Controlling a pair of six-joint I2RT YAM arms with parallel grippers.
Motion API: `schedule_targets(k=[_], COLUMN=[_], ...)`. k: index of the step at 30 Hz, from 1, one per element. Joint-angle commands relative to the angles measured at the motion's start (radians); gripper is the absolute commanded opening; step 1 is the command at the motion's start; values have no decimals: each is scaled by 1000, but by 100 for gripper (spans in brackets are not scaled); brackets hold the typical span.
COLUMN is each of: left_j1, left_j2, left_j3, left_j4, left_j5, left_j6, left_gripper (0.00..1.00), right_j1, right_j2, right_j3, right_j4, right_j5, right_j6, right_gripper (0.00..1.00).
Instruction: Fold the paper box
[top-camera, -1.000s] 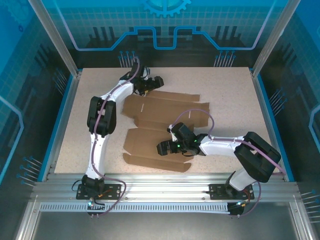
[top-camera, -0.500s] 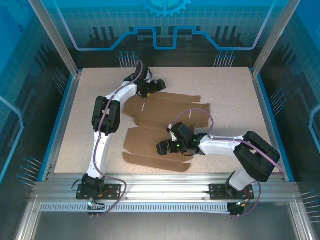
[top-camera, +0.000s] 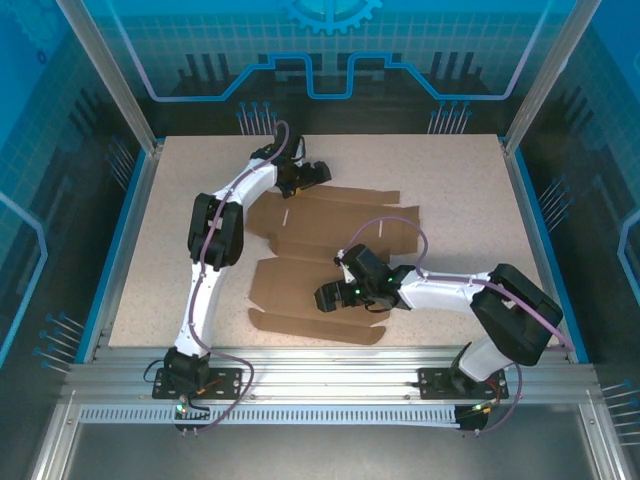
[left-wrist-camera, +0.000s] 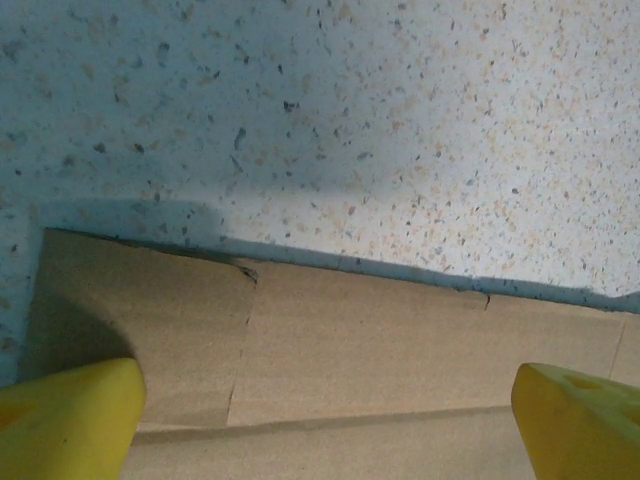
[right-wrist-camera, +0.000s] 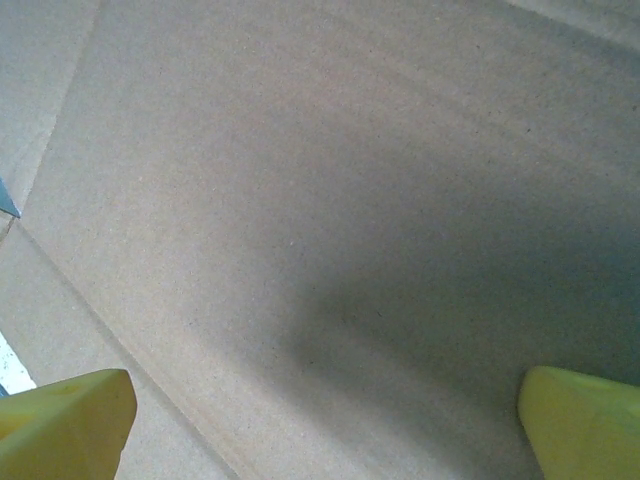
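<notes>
The speckled table (top-camera: 450, 170) takes up most of what I can see, and the paper box (top-camera: 292, 278) is lying opened out flat around the middle of it, a bit toward the near edge, with nothing folded up yet.

It's thin brown cardboard, so I'd guess it's super light and likely to skate across that smooth top if you push it sideways. The panels look stiff enough, and it should only want to bend along the scored creases. Pinch it too hard and it'll probably dent.

The left gripper (top-camera: 310, 172) is at the box's far edge, toward the far left corner of the table. In its wrist view the yellow fingers (left-wrist-camera: 70, 412) are spread wide over the far flap (left-wrist-camera: 380, 340), pinching nothing. The right gripper (top-camera: 328, 296) sits over the near half of the box, fingers (right-wrist-camera: 60, 420) just as wide apart above a plain panel. I can't tell if either one is actually touching the card.

I'd grab an outer flap edge, where a finger can slide underneath, and pin the middle panel with the other arm. I'd stay off the little slits (top-camera: 285, 215), since they look easy to tear.
</notes>
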Motion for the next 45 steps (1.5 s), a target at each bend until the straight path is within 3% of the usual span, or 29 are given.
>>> schedule_targets(k=[1, 8, 16, 22, 25, 29, 34, 45], left_j1=[-5, 14, 94, 126, 143, 192, 249, 269], left_j2=[-98, -213, -437, -505, -518, -487, -388, -80], left_j3=[-34, -58, -319, -407, -432, -431, -358, 63], left_j4=[12, -20, 59, -28, -59, -91, -162, -531], left_j5=[62, 85, 115, 112, 105, 141, 187, 146], left_j6=[8, 64, 86, 259, 271, 248, 259, 440], left_gripper=[96, 95, 93, 99, 99, 96, 92, 78], right_j1=[19, 19, 6, -35, -63, -118, -155, -171], right_j2=[-41, -155, -321, -362, -353, -321, -268, -106], right_j3=[-9, 2, 2, 31, 35, 25, 20, 28], right_j4=[-107, -172, -209, -254, -250, -193, -152, -131], right_j5=[29, 25, 115, 132, 76, -44, -103, -186], right_j6=[-22, -97, -148, -193, -194, -147, -112, -124], right_gripper=[100, 100, 100, 100, 100, 99, 100, 100])
